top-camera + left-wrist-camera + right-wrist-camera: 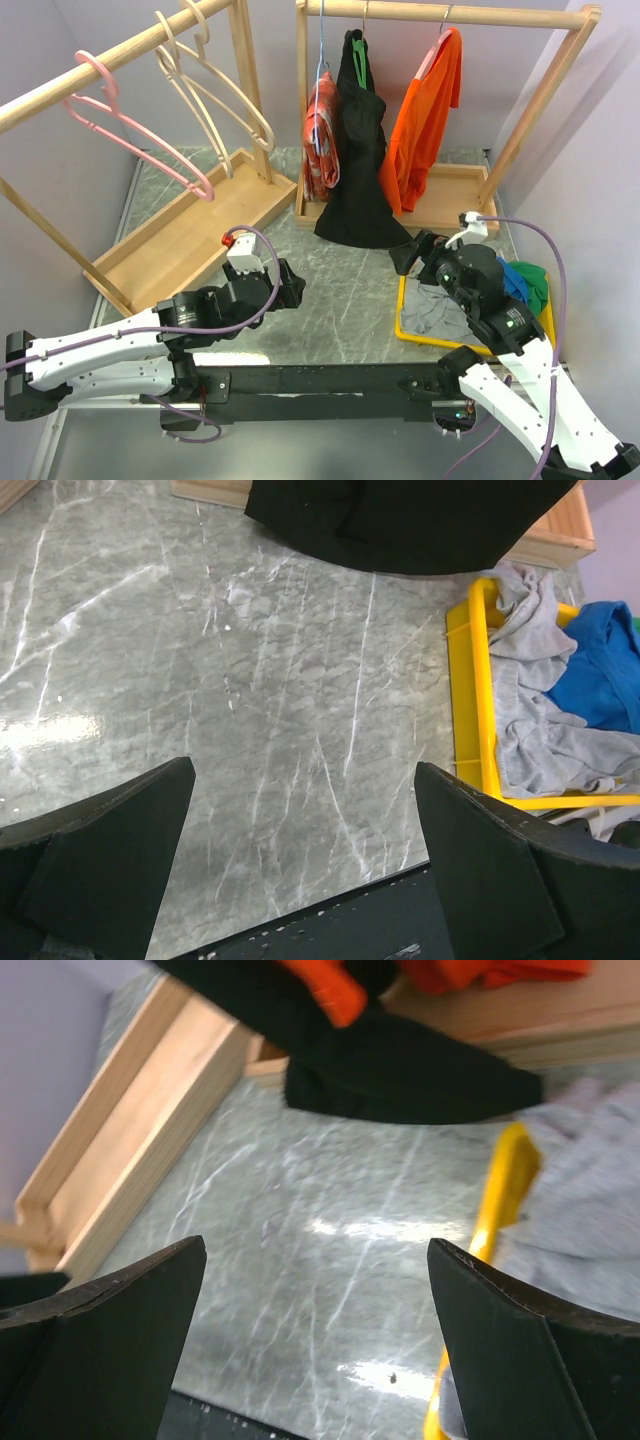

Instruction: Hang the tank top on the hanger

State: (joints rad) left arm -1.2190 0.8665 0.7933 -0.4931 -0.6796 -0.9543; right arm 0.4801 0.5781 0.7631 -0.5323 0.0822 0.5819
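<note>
This is a robotics lab test cell: two white robot arms (100, 360) with purple cables (560, 280) are bolted along the bottom of the overhead view. Plain lilac walls (600, 150) box in a grey marble-look tabletop (350, 290) staged with wooden clothes racks (180, 240), with a pink hanger (204, 190) at upper left.

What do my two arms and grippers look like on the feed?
The left arm and right arm have white shells with black joints and wrists. A purple cable loops along each; the left's meets a white plug with a red tip. The left gripper and right gripper each have two broad matte-black wedge fingers.
</note>
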